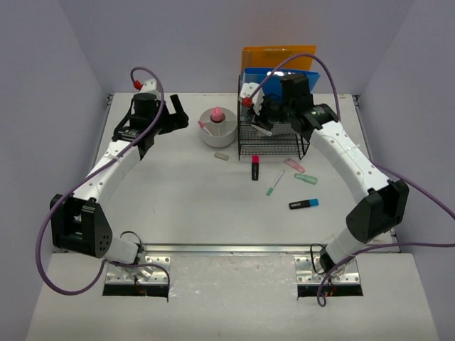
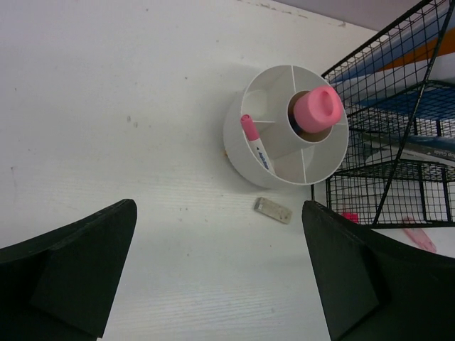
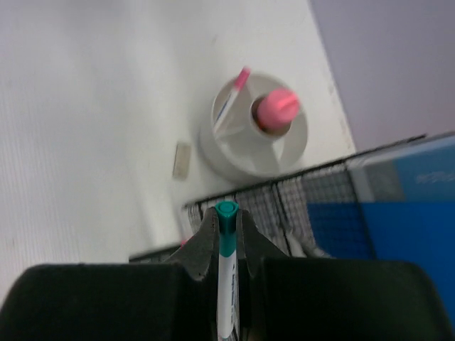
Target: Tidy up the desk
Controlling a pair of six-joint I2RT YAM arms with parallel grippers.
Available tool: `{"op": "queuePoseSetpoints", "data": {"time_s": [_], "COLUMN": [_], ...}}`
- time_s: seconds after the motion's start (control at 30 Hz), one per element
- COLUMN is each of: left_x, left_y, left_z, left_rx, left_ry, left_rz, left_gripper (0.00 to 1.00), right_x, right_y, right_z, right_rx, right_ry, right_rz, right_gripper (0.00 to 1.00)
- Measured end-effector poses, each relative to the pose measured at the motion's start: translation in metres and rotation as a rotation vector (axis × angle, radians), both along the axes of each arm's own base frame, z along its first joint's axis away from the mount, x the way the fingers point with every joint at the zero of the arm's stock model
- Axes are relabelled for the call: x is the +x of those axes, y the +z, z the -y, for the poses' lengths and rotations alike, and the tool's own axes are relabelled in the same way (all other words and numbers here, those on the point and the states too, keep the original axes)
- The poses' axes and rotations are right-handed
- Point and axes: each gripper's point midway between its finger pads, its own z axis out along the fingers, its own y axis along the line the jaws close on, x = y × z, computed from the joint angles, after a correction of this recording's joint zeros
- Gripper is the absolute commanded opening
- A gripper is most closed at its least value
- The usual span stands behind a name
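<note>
The white desk holds scattered pens and highlighters. My right gripper hovers over the left end of the black wire rack. In the right wrist view it is shut on a white pen with a teal cap. My left gripper is open and empty at the back left, left of the white round organizer. In the left wrist view the black fingers are spread wide above the bare desk. The organizer holds a pink-capped marker and a pink cylinder.
A small grey eraser lies before the organizer. A red-and-black highlighter, a pink one, a green one, a thin green pen and a blue-and-black highlighter lie in front of the rack. Orange and blue folders stand behind it. A silver rail runs along the near edge.
</note>
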Motion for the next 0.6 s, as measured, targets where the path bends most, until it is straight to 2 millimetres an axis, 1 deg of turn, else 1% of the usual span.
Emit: {"op": "queuePoseSetpoints", "data": {"time_s": [0.03, 0.1, 0.2, 0.23, 0.3, 0.4, 0.47, 0.53, 0.6], "left_x": [0.000, -0.001, -0.003, -0.004, -0.010, -0.015, -0.018, -0.021, -0.022], "left_y": [-0.001, -0.002, -0.003, -0.005, -0.013, -0.021, -0.021, -0.018, -0.014], "left_z": [-0.002, -0.010, -0.025, -0.032, -0.046, -0.062, -0.062, -0.059, -0.058], "left_rx": [-0.013, -0.048, -0.125, -0.150, -0.189, -0.201, -0.201, -0.204, -0.207], "left_ry": [-0.001, 0.004, 0.028, 0.041, 0.066, 0.105, 0.098, 0.084, 0.077], "left_rz": [-0.008, -0.022, -0.031, -0.034, -0.051, -0.067, -0.066, -0.059, -0.048], "left_gripper": [1.00, 1.00, 1.00, 1.00, 1.00, 1.00, 1.00, 1.00, 1.00], "right_x": [0.007, 0.018, 0.042, 0.050, 0.074, 0.097, 0.104, 0.105, 0.104], "right_y": [0.013, 0.031, 0.040, 0.037, 0.026, 0.001, -0.017, -0.035, -0.048], "right_z": [-0.009, -0.026, -0.053, -0.061, -0.081, -0.108, -0.125, -0.137, -0.145], "right_rx": [0.084, 0.236, 0.442, 0.480, 0.542, 0.580, 0.582, 0.574, 0.564], "right_ry": [-0.015, -0.039, -0.072, -0.080, -0.105, -0.120, -0.114, -0.108, -0.099], "right_rz": [0.023, 0.036, -0.009, -0.032, -0.070, -0.124, -0.139, -0.157, -0.167], "right_gripper": [0.00, 0.00, 0.00, 0.00, 0.00, 0.00, 0.00, 0.00, 0.00]}}
